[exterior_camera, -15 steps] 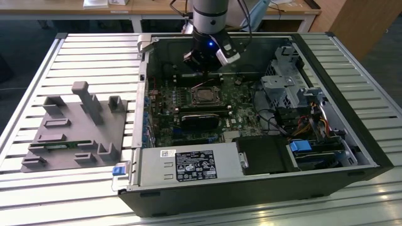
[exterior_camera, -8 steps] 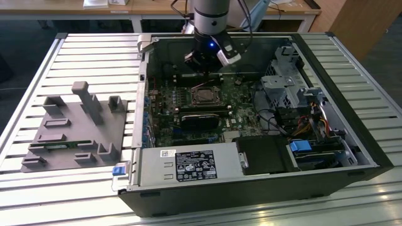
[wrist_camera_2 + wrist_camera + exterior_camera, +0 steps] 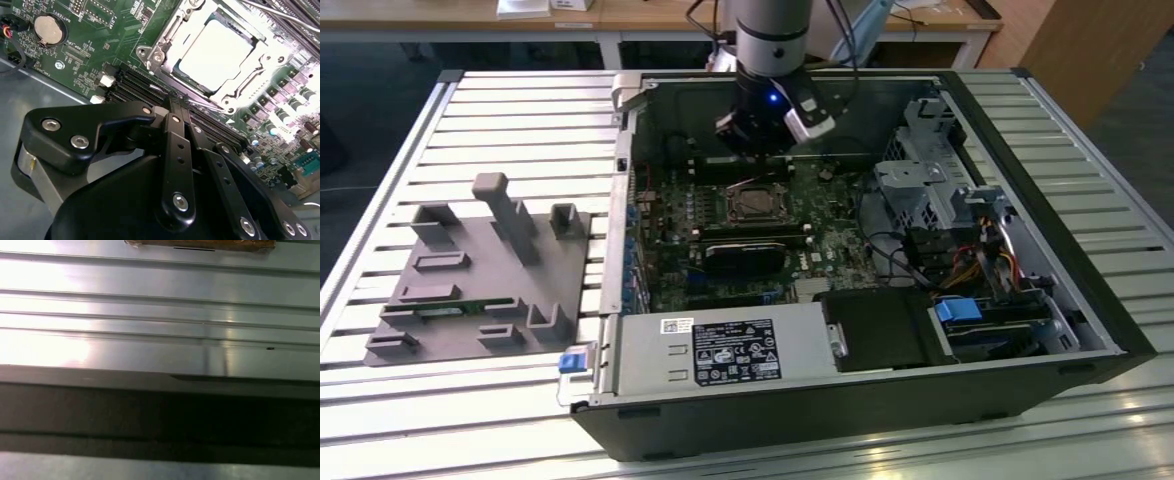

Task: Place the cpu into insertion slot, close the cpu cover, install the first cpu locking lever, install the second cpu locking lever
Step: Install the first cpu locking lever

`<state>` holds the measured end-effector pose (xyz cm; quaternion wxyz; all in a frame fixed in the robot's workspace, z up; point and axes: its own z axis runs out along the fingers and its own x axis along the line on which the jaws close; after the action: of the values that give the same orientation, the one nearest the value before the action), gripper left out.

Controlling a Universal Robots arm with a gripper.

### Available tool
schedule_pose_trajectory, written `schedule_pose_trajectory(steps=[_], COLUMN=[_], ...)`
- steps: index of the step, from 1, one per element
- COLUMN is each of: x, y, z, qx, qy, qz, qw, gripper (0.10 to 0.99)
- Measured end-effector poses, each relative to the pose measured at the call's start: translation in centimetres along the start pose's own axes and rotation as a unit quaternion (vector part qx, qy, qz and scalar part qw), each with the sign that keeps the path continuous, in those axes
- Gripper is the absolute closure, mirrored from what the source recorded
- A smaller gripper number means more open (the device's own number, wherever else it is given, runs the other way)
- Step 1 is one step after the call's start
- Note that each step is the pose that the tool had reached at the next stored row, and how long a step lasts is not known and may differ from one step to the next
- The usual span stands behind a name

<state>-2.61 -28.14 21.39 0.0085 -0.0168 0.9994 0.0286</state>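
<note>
The cpu (image 3: 216,52) sits in the insertion slot (image 3: 172,75) under the closed cpu cover (image 3: 170,37); the gripper (image 3: 177,107), fingers together and empty, hovers beside it.

Silver-grey cpu (image 3: 216,54), green motherboard (image 3: 95,35)

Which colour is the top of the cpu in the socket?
Pale silver-grey, bright under glare; the cpu shows best in the second wrist view.

The arm (image 3: 771,30) is a silver-grey cylinder with a darker ring, and black cables run beside it. The tool (image 3: 767,125) is black, with a small blue light. In the second wrist view its black linkage bars (image 3: 176,165) carry silver screws.
</note>
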Motion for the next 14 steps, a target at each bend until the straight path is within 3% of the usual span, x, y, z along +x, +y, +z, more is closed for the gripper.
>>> schedule_pose_trajectory(steps=[14], x=[-0.60], y=[-0.07], z=[0.88], qx=[0.0005], qy=[0.0000], qz=[0.002], qw=[1.0000], gripper=[0.980])
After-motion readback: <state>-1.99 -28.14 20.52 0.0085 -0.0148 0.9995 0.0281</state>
